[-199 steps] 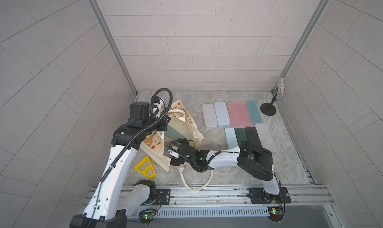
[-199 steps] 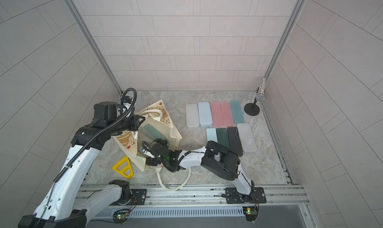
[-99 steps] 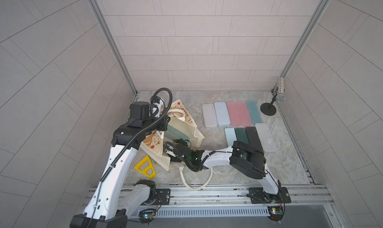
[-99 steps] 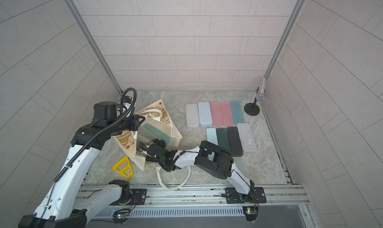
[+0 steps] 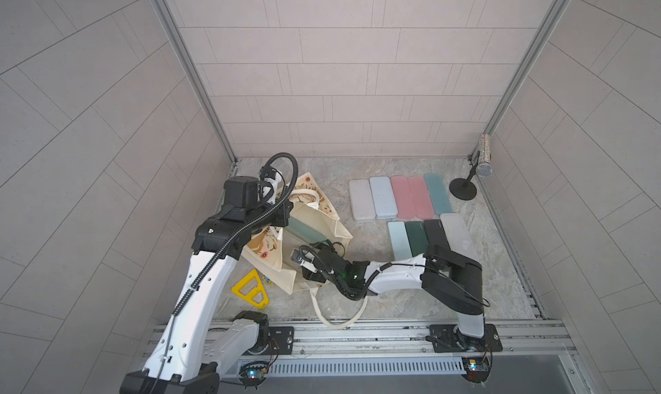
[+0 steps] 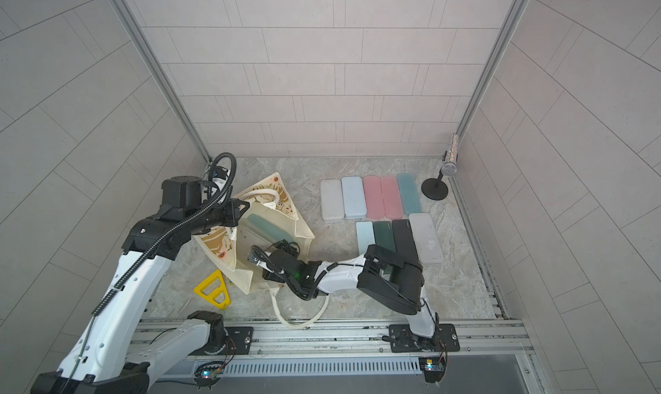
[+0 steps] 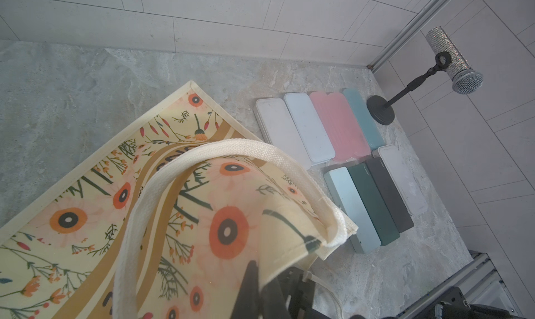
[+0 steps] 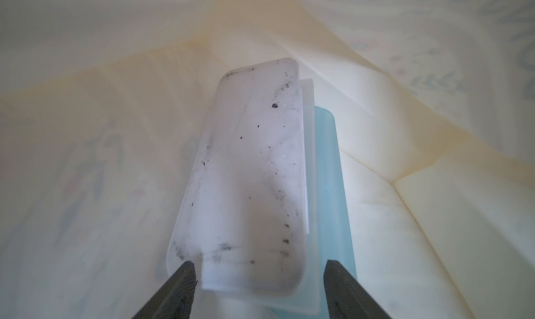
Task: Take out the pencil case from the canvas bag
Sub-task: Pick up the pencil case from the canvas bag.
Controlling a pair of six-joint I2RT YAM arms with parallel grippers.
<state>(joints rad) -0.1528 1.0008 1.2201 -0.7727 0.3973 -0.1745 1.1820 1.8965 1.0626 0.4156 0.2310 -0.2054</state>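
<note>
Clock set in a top view, 12 at the back wall.
- 9: the canvas bag blocks this side. The left gripper pinches its rim at 10, and the mouth is spread.
- Mouth: the right arm fills it from 4.
- Inside: the right gripper has a jaw on either side of a white pencil case, which is stacked on a teal case. Slack fabric sits close on both flanks.
- 1–2: two rows of cases and a microphone stand crowd this area.
- 8: yellow triangle.
- 6: loose rope handle.
- The table is bare at 12, at 5, and between the bag and the rows.
</note>
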